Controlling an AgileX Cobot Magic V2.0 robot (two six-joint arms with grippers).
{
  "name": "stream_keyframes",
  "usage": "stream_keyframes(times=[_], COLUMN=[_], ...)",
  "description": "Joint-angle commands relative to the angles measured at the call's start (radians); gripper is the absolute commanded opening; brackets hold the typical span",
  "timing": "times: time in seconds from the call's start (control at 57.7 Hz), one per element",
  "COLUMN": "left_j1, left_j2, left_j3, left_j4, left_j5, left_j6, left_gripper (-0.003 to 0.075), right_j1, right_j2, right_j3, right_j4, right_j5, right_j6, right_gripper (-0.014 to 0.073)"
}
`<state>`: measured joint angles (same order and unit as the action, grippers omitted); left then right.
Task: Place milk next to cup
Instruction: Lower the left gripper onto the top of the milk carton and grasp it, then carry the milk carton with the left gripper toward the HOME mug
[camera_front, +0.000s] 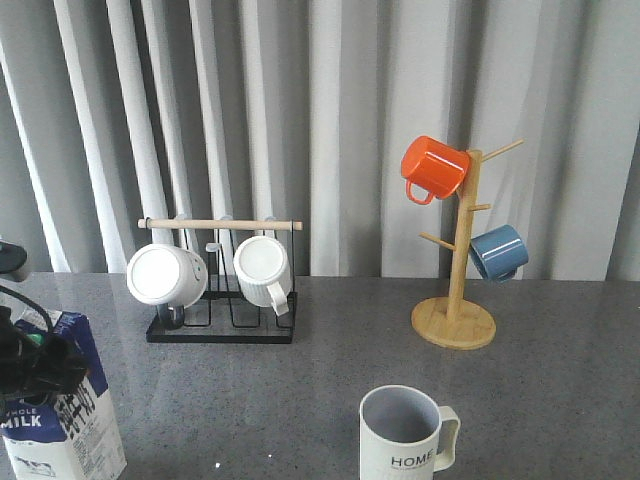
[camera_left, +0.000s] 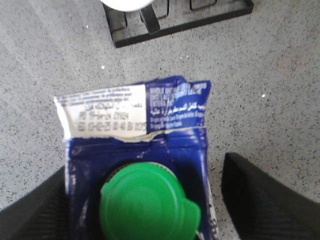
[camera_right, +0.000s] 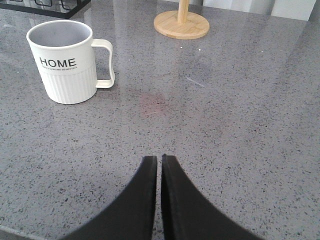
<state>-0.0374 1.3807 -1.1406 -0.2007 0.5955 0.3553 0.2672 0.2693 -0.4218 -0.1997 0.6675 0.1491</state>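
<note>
On the grey speckled surface (camera_front: 300, 390), before pale curtains (camera_front: 330, 120), the milk (camera_front: 62, 410) stands far left between wide left fingers (camera_left: 260, 200), well apart from the cup (camera_front: 405, 435); right fingers (camera_right: 150, 190) nearly touch, empty.

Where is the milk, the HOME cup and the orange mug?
milk carton (camera_front: 62, 400), front view, blue side panel.
HOME cup (camera_right: 65, 65), right wrist view, lettered wall.
orange mug (camera_front: 435, 166), front view, outer side.
</note>
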Motion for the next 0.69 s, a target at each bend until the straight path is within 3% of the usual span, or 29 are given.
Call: stream_keyframes(times=[0.0,0.208,0.347,0.468,0.676], left_j1=[-0.004,-0.004,-0.004,-0.014,-0.112], left_j2=[-0.021,-0.021,-0.032,-0.05,-0.04], left_j3=[-0.035,-0.035,-0.036,-0.067,-0.197], left_j4=[-0.022,-0.023,-0.054,-0.141,-0.348], left_j5=[-0.063,-0.092,-0.092,-0.063,0.014], left_j6=[-0.005,-0.005,-0.011,0.01,0.176], left_gripper=[0.042,0.0131,-0.0005,-0.0008,-0.0006], right_j1=[-0.002,-0.002,-0.002,-0.002,-0.002], right_j2=[0.01,0.01,0.01,0.01,0.01], right_j3=[-0.027,-0.027,-0.027,-0.027,-0.027], right_j4=[-0.012,-0.012,-0.012,-0.01,-0.009], right_j5=[-0.066,-0.066,-0.066,-0.067,-0.069], right_j6=[-0.004,-0.004,-0.004,-0.004,-0.004], right_gripper=[0.0014,0.0014,0.0014,0.0014,0.0014])
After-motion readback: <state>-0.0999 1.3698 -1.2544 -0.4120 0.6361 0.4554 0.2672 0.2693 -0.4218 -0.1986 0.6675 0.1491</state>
